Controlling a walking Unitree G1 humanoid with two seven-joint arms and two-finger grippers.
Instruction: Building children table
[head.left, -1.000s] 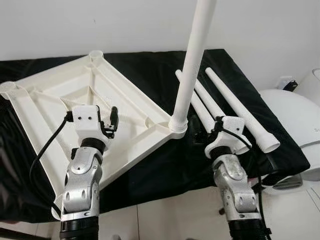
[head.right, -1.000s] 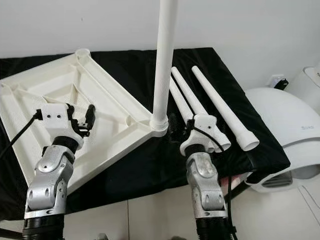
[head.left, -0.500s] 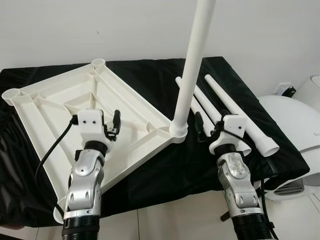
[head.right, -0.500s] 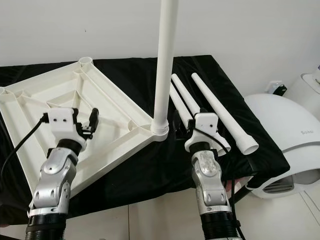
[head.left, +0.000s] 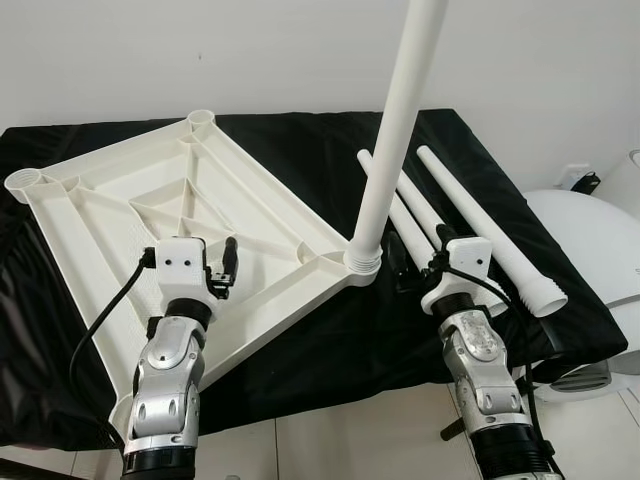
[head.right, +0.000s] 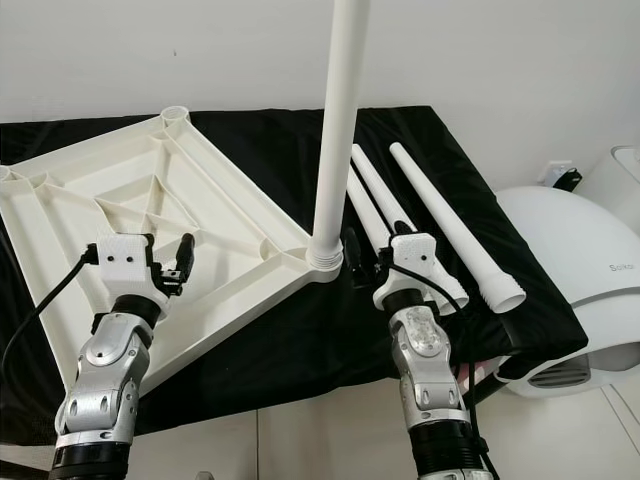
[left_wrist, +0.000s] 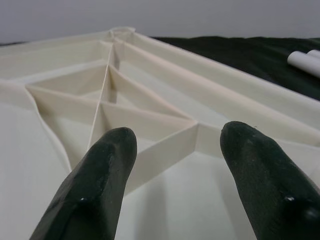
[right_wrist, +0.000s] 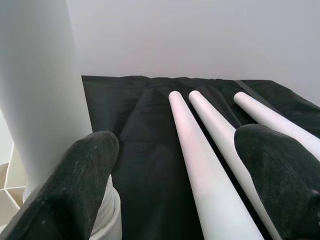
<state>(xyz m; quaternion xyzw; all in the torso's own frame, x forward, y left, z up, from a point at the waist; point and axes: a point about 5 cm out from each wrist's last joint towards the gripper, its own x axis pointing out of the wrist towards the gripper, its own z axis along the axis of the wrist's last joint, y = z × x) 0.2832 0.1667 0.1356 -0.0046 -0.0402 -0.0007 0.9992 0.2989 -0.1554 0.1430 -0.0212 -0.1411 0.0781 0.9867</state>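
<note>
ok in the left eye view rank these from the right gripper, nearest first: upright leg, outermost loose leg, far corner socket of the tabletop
1. Upright leg, just left of the right gripper.
2. Outermost loose leg, lying on its right.
3. Far corner socket, across the tabletop, far left.

A white tabletop (head.right: 150, 210) lies underside up on a black-draped bench (head.right: 470, 300). One leg (head.right: 338, 130) stands upright in its near corner socket. Three loose legs (head.right: 440, 230) lie beside it. The left gripper (head.right: 183, 255) hovers over the tabletop; the right gripper (head.right: 352, 262) is just beside the socket.
</note>
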